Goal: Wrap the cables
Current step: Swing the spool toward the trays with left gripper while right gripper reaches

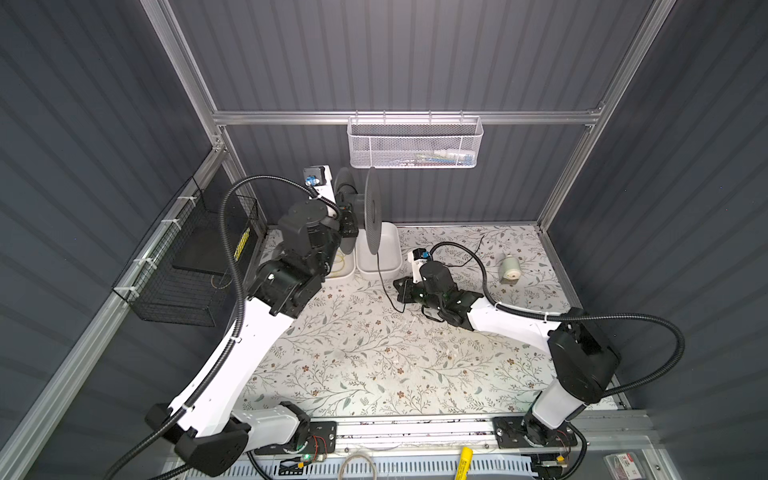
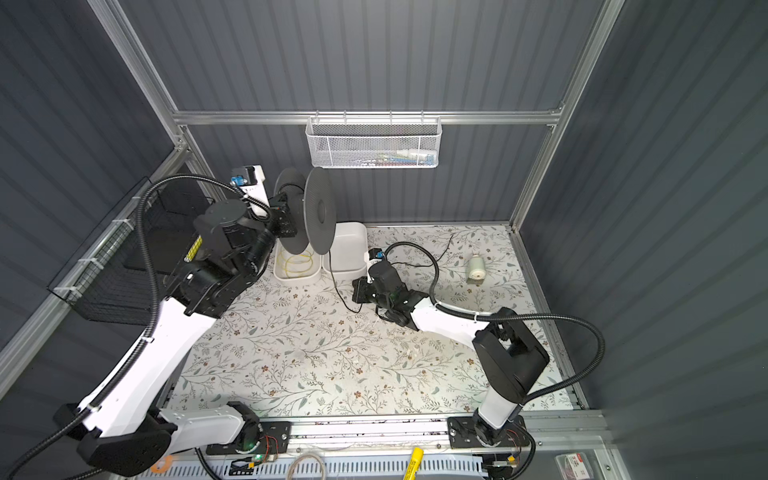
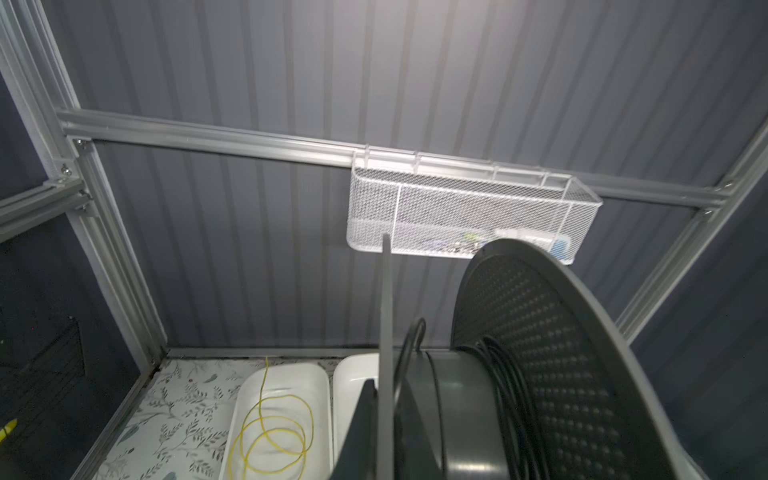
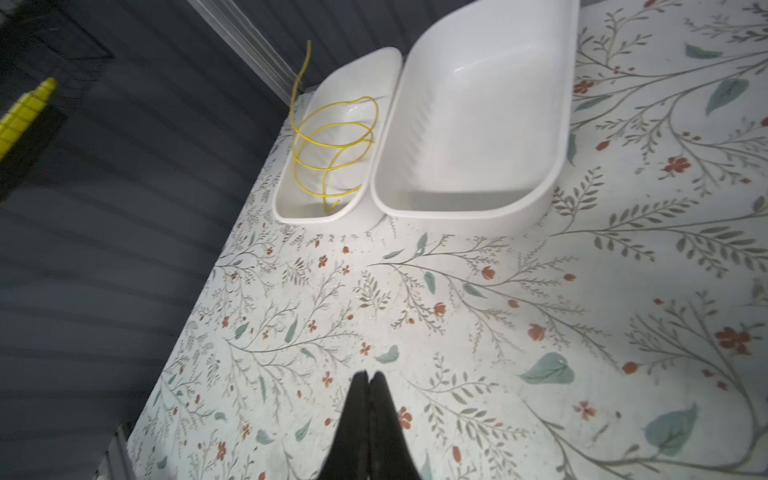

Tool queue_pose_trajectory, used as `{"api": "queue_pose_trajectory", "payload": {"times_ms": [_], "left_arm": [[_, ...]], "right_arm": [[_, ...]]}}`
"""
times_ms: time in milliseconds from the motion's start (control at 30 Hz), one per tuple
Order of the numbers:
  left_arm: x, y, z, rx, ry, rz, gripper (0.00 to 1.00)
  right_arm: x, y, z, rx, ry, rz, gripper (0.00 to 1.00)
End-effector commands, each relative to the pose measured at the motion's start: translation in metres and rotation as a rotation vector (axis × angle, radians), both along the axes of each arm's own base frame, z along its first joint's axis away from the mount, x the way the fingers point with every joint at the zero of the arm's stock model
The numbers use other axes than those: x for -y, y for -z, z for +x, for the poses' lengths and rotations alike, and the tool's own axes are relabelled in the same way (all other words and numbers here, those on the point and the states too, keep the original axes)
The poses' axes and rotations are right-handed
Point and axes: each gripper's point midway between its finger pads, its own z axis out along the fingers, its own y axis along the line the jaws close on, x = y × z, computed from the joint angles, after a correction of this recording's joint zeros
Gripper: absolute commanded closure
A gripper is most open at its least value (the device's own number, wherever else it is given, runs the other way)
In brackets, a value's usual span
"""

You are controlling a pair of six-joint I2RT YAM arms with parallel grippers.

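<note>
A grey spool (image 1: 372,208) (image 2: 320,210) is held up above the white trays, its axis level. My left gripper (image 1: 348,220) (image 3: 386,382) is shut on the edge of its nearer flange (image 3: 385,299). Several turns of the thin black cable (image 3: 509,386) lie on the hub. From the spool the cable (image 1: 380,276) (image 2: 337,286) (image 1: 461,264) hangs to the table and bends beside my right gripper (image 1: 397,289) (image 2: 356,291). More of it trails behind the right wrist. The right gripper (image 4: 369,374) is shut low over the table, and no cable shows between its fingertips.
Two white trays stand at the back under the spool: one (image 4: 465,208) empty, the other (image 2: 282,274) holding a yellow wire coil (image 4: 332,137). A small white cylinder (image 1: 510,268) lies at back right. A white mesh basket (image 1: 415,143) hangs on the rear rail and a black wire basket (image 1: 183,266) on the left wall.
</note>
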Motion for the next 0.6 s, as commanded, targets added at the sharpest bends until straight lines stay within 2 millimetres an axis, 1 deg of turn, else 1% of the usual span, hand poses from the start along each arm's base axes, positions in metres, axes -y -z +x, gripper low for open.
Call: {"api": "queue_pose_trajectory", "payload": {"times_ms": [0,67,167,200,233,367,400,567], "left_arm": [[-0.011,-0.016,0.011,0.108,-0.106,-0.065,1.00],[-0.008,0.009,0.024,0.071,-0.142,-0.028,1.00],[-0.008,0.041,0.036,0.018,-0.190,0.023,1.00],[-0.009,0.044,0.038,0.017,-0.204,0.033,1.00],[-0.008,0.068,0.041,-0.023,-0.209,0.067,1.00],[-0.009,0.100,0.048,-0.094,-0.239,0.151,1.00],[-0.008,0.105,0.048,-0.109,-0.235,0.163,1.00],[-0.003,0.142,0.045,-0.206,-0.198,0.224,1.00]], "right_arm": [[-0.002,-0.043,-0.015,0.131,-0.019,0.007,1.00],[-0.003,-0.062,-0.028,0.182,-0.042,-0.008,1.00],[-0.001,-0.091,-0.044,0.255,-0.062,-0.005,1.00],[0.001,-0.101,-0.049,0.272,-0.069,0.002,1.00],[0.003,-0.111,-0.053,0.291,-0.071,0.009,1.00],[0.007,-0.145,-0.065,0.346,-0.101,0.038,1.00],[0.007,-0.152,-0.067,0.357,-0.112,0.041,1.00],[-0.004,-0.187,-0.070,0.408,-0.178,0.045,1.00]]}}
